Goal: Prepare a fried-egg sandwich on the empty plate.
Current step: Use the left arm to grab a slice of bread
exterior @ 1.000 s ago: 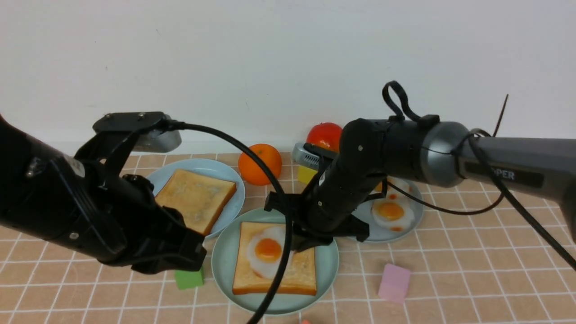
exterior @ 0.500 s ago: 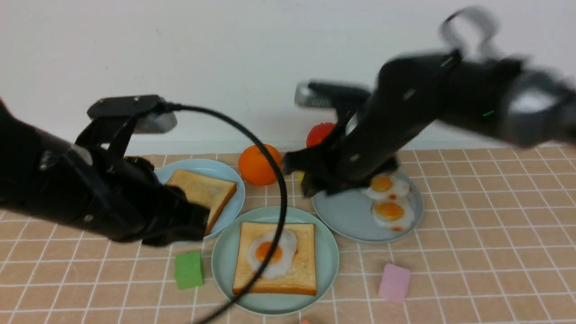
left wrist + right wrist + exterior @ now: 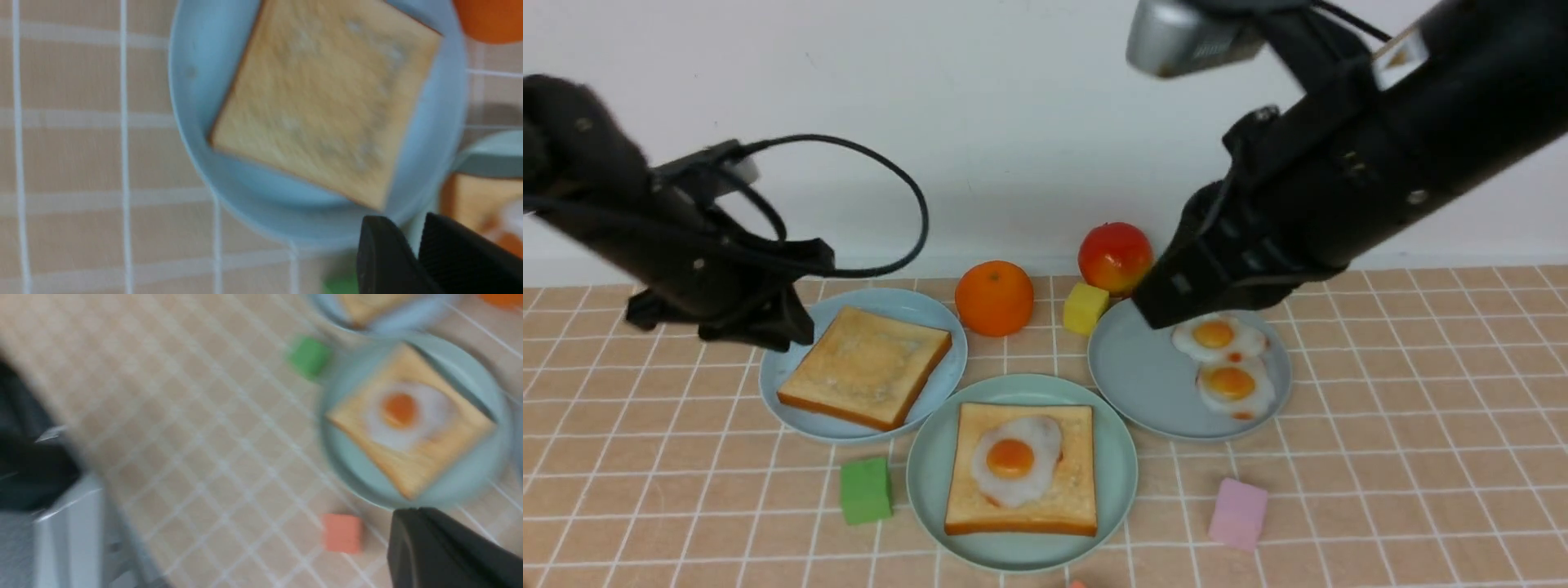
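Here's the picture: the mint-green plate [image 3: 927, 478] sits near centre on the tiled table [image 3: 1421, 457]. A toast slice [image 3: 1058, 498] lies flat on it, with the fried egg [image 3: 1015, 461] on top, yolk up.

The second toast slice [image 3: 866, 366] lies on the pale blue plate [image 3: 911, 304], just to the far left of the mint-green one. The two rims are touching or very nearly so (hard to call from this angle).

The left gripper [image 3: 760, 327] hangs by the left edge of that blue plate, clear of the slice. The left wrist view shows its fingers [image 3: 384, 253] a little apart with nothing between them.

Over on the right, the right gripper [image 3: 1156, 314] is up in the air on the near side of the grey-blue plate [image 3: 1143, 384]. Its jaws are pressed together and it carries nothing. Two more fried eggs [image 3: 1232, 384] lie one behind the other on the right half of that plate.

Along the far side, from left to right, are an orange [image 3: 994, 298], a yellow cube [image 3: 1085, 308] and a red apple [image 3: 1115, 257]. On the near side, a green cube [image 3: 865, 490] sits just left of the mint-green plate and a pink block [image 3: 1237, 513] lies off to its right. Both wrist views are blurred.
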Motion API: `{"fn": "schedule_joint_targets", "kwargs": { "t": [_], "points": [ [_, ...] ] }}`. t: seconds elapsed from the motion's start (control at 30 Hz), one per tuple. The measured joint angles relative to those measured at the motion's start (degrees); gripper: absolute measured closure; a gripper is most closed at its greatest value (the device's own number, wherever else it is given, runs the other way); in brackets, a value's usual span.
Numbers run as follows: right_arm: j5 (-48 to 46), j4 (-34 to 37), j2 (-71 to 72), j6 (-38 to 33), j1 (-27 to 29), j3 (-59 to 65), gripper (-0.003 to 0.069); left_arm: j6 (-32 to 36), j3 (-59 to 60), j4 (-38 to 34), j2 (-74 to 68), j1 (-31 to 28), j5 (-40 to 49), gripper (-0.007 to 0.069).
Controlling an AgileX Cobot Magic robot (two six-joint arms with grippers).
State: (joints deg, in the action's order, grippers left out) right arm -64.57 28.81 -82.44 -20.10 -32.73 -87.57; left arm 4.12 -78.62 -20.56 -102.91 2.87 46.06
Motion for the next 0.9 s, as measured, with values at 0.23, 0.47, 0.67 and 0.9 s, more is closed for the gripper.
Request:
{"fn": "schedule_joint_targets", "kwargs": {
  "t": [0.23,0.47,0.67,0.9],
  "points": [
    [5.36,3.52,7.61,-6.02,0.00,9.80,0.0673,1.14,-12.28,4.61,-11.02,0.06,1.23,0.0310],
    [8.46,3.58,12.47,-8.90,0.00,17.90,0.0673,2.60,-17.58,6.63,-19.90,0.06,1.17,0.0264],
    [8.80,4.60,12.97,-9.12,0.00,18.87,0.0671,4.16,-18.19,6.76,-23.50,0.06,0.33,0.0290],
    [8.93,4.99,13.18,-9.24,0.00,18.87,0.0671,4.34,-18.53,6.59,-23.81,0.06,0.85,0.0391]
  ]
}}
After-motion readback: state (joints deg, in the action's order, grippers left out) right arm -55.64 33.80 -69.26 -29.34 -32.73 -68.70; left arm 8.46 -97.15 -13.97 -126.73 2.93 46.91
